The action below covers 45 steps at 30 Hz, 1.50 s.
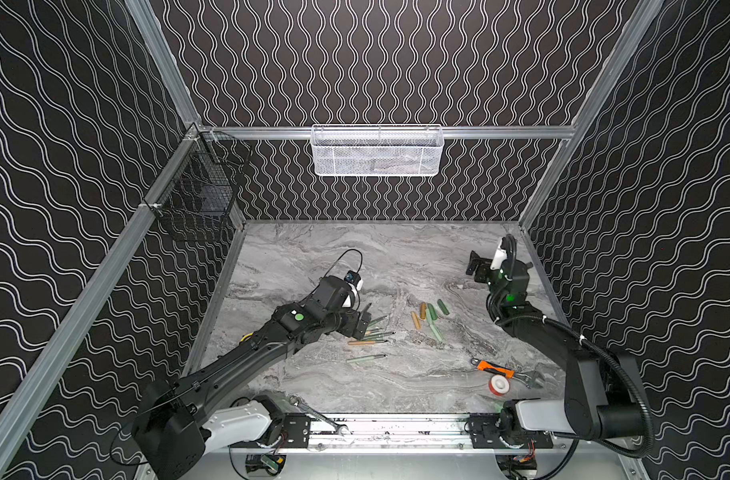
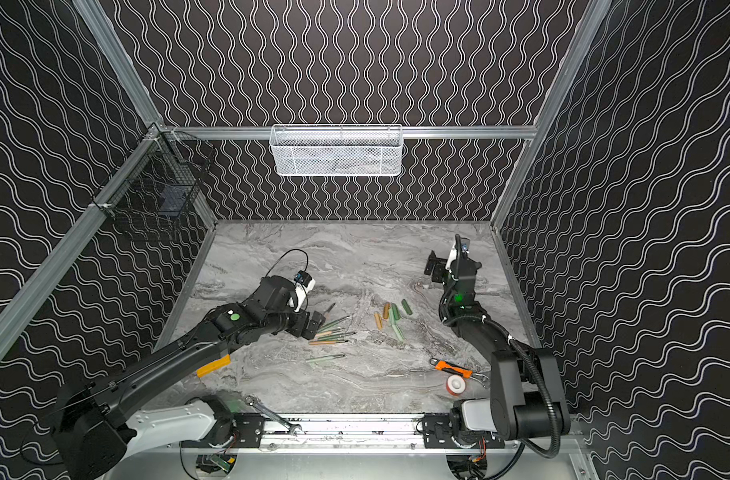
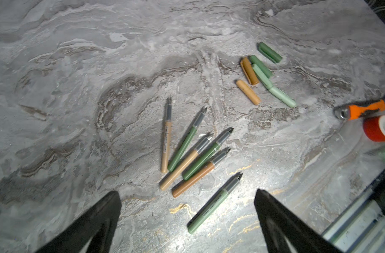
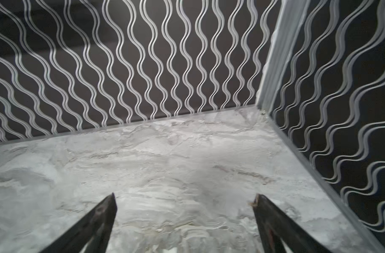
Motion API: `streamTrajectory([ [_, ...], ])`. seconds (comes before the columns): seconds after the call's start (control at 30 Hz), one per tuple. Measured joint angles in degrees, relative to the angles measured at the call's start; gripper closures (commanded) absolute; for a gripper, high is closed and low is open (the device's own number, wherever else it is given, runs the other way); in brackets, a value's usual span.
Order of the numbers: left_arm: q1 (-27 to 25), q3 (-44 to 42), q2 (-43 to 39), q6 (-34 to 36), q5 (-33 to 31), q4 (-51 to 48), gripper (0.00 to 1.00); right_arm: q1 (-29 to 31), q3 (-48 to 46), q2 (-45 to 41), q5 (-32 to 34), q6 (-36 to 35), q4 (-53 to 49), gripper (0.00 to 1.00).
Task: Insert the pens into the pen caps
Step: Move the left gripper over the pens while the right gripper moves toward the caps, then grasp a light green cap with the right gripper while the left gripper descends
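Several pens [image 1: 365, 342] [image 2: 328, 342] [image 3: 206, 154] with tan or green barrels lie fanned on the marble table left of centre. One green pen [image 1: 365, 358] [image 3: 215, 203] lies apart, nearer the front. Several pen caps [image 1: 432, 312] [image 2: 392, 316] [image 3: 249, 71], tan, pale green and dark green, lie in a loose cluster to the pens' right. My left gripper [image 1: 365, 322] [image 2: 319, 320] [image 3: 187, 193] hangs open high above the table by the pens' blunt ends, holding nothing. My right gripper [image 1: 475, 264] [image 2: 431, 264] [image 4: 185, 196] is open and empty at the back right, facing the rear wall.
An orange-handled tool [image 1: 494, 368] [image 3: 364, 109] and a red-and-white tape roll [image 1: 499, 384] [image 3: 380, 128] lie at the front right. A steel wrench [image 1: 317, 413] rests on the front rail. A white basket [image 1: 375, 151] and a black basket [image 1: 201, 195] hang on the walls.
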Motion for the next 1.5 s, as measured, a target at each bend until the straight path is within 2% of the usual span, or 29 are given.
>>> streamTrajectory([
  [0.13,-0.8,1.0,1.1,4.7,3.6,-1.5,0.01,6.7,7.7,1.8,-0.1,2.7,-15.0,0.0],
  [0.3,-1.8,-2.1,-0.7,11.0,5.5,-1.9,0.01,13.8,8.7,0.8,-2.1,5.4,-30.0,0.01],
  [0.4,-2.1,-4.2,-2.9,13.2,5.3,-1.4,0.01,17.5,7.6,-0.6,-5.0,6.9,-35.9,0.06],
  [0.53,-2.2,-5.3,-5.4,14.0,3.0,-0.8,0.01,22.0,7.5,0.3,-9.6,8.8,-43.0,0.2],
  [0.7,-2.3,-5.7,-7.6,14.2,-0.3,-0.3,0.01,26.1,9.5,4.8,-9.6,10.9,-50.9,0.26],
  [0.97,-2.3,-5.9,-10.3,14.2,-2.4,-0.2,0.01,27.4,10.1,7.9,-7.6,12.3,-57.1,0.41],
  [1.2,-2.3,-5.9,-10.6,14.2,-3.3,-0.3,0.01,26.7,11.7,13.2,-6.1,11.8,-57.8,0.57],
  [1.5,-2.3,-5.9,-10.5,14.2,-4.2,-0.3,0.01,26.3,13.6,16.8,-4.3,10.8,-57.8,0.71],
])
